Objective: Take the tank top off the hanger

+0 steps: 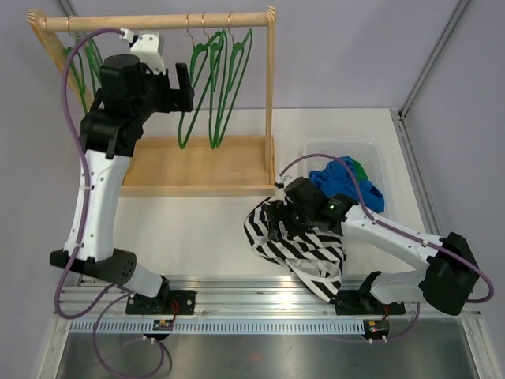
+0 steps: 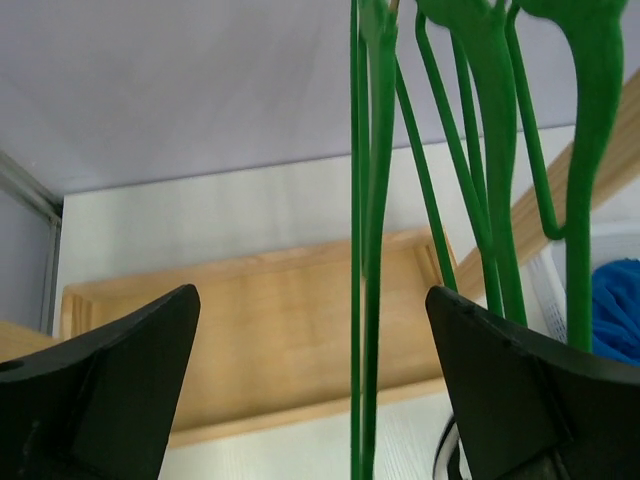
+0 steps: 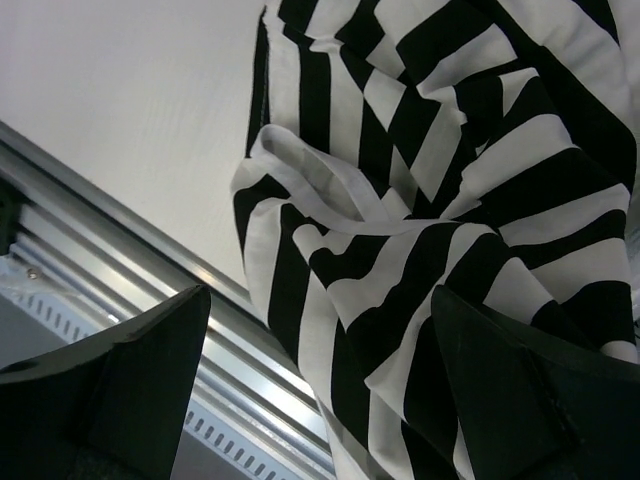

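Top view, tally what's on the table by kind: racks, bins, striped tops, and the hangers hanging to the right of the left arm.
Wooden rack: 1
Clear bin: 1
Striped tank top: 1
Green hangers right of the left arm: 3
Total: 6

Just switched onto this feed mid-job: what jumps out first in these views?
A black-and-white striped tank top lies crumpled on the table near the front edge, off any hanger, under the open right gripper. Bare green hangers hang from the wooden rack at the back left, where the open left gripper hovers.
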You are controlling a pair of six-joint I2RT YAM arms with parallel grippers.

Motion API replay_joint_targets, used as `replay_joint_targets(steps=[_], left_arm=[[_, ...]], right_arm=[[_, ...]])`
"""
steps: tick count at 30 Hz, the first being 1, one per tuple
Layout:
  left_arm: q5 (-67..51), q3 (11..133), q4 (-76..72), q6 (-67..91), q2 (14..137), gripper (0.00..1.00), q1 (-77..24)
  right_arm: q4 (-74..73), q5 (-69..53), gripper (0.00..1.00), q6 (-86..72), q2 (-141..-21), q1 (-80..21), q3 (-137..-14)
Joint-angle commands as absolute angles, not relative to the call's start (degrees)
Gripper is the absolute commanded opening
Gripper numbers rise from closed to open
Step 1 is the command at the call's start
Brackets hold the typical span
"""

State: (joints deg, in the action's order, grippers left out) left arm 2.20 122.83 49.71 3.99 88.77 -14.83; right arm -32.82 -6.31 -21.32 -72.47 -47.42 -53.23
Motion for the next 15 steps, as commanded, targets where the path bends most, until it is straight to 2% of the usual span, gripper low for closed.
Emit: replay_joint_targets(steps=[1, 6, 11, 12, 13, 15], left_arm=[[5.79, 116.13, 50.10, 7.90, 79.91, 0.99, -14.68], [9.04, 101.62, 46.58, 10.46, 65.87, 0.99, -14.68], [17.31, 92.30, 46.14, 11.34, 56.26, 0.99, -14.68], [18.01, 91.15, 45.97, 11.25, 54.77, 0.99, -14.68], [19.32, 90.27, 45.88, 10.90, 51.97, 0.99, -14.68], [20.21, 87.55, 45.00, 9.94, 49.32, 0.99, -14.68]], right_arm=[[-32.25, 1.39, 1.00, -20.13, -76.10, -49.48, -55.90], [-33.31, 8.16, 0.99, -21.00, -84.54, -52.73, -55.90], [-31.12, 7.57, 0.99, -22.50, -93.49, -54.75, -54.76], [-29.81, 6.69, 0.96, -22.94, -94.65, -54.93, -54.67], [-29.01, 5.55, 0.85, -22.77, -95.70, -55.45, -54.58], [-26.65, 2.74, 0.72, -22.94, -98.17, -56.07, -54.67]])
